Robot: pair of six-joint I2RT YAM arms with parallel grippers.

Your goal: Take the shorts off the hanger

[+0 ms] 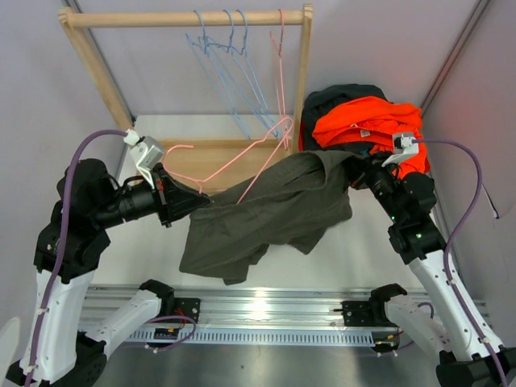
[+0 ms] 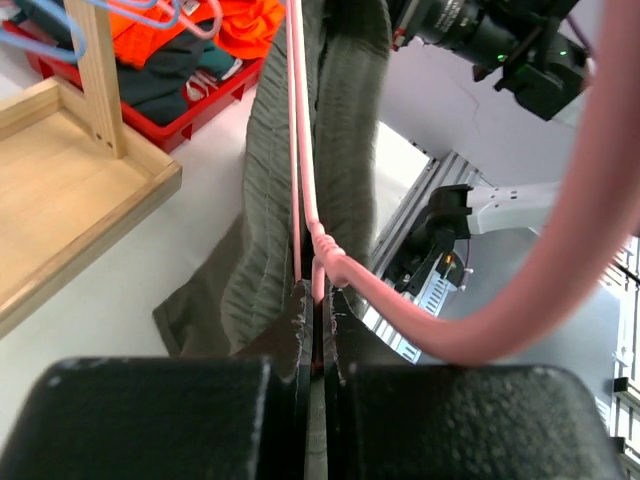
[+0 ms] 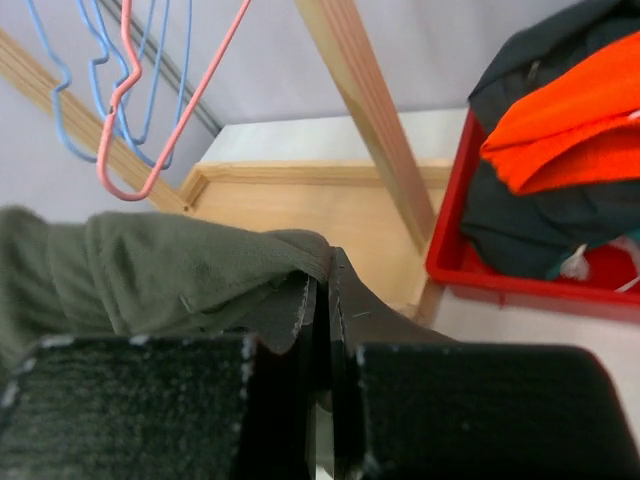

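The olive-green shorts point(image 1: 266, 214) hang stretched between my two grippers above the table, still threaded on a pink hanger point(image 1: 234, 161). My left gripper point(image 1: 179, 201) is shut on the pink hanger's wire point(image 2: 318, 262), with the olive fabric point(image 2: 260, 230) right beside the fingers. My right gripper point(image 1: 360, 171) is shut on the waistband edge of the olive shorts point(image 3: 190, 275). Orange shorts point(image 1: 367, 121) and dark navy shorts point(image 1: 330, 101) lie piled in a red bin point(image 3: 500, 280) at the right. Teal and pink shorts are not clearly visible.
A wooden rack point(image 1: 185, 20) stands at the back with several empty blue hangers point(image 1: 230, 64) and one pink hanger point(image 1: 280, 48) on its rail. Its wooden base point(image 1: 214, 157) lies behind the stretched shorts. A metal rail point(image 1: 258, 318) runs along the near edge.
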